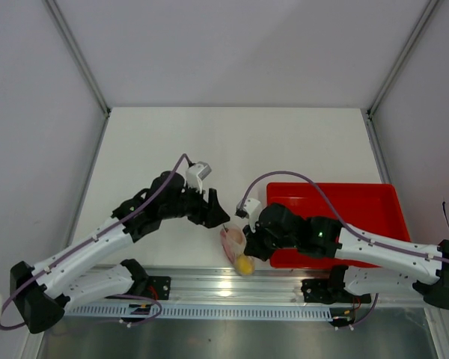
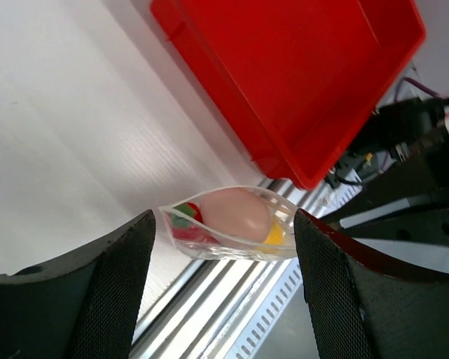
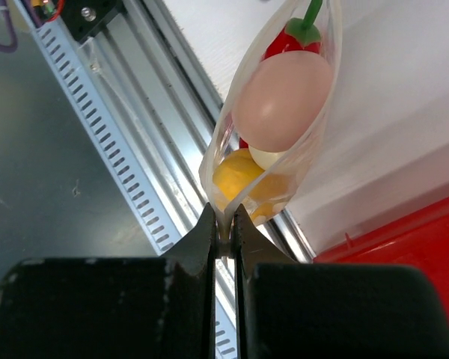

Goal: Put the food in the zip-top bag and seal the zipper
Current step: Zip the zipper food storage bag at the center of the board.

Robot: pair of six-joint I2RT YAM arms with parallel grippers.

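Observation:
The zip-top bag [image 1: 233, 243] hangs over the table's near edge. My right gripper [image 3: 224, 238] is shut on one end of its mouth edge. Inside lie the food pieces: a pinkish egg [image 3: 280, 101], a yellow ball [image 3: 238, 178], a small white egg [image 3: 266, 157] and a red pepper [image 3: 290, 39]. The zipper [image 2: 209, 196] shows as a pale rim, its two sides apart. My left gripper [image 2: 224, 224] stands open, and the bag [image 2: 232, 238] lies between its fingertips without visible contact. In the top view the left gripper [image 1: 219, 215] is just up-left of the bag and the right gripper [image 1: 248, 243] is at its right.
A red tray [image 1: 359, 206] sits on the table to the right of the bag, under the right arm; it also shows in the left wrist view [image 2: 299, 75]. A metal rail [image 1: 232, 288] with slots runs along the near edge below the bag.

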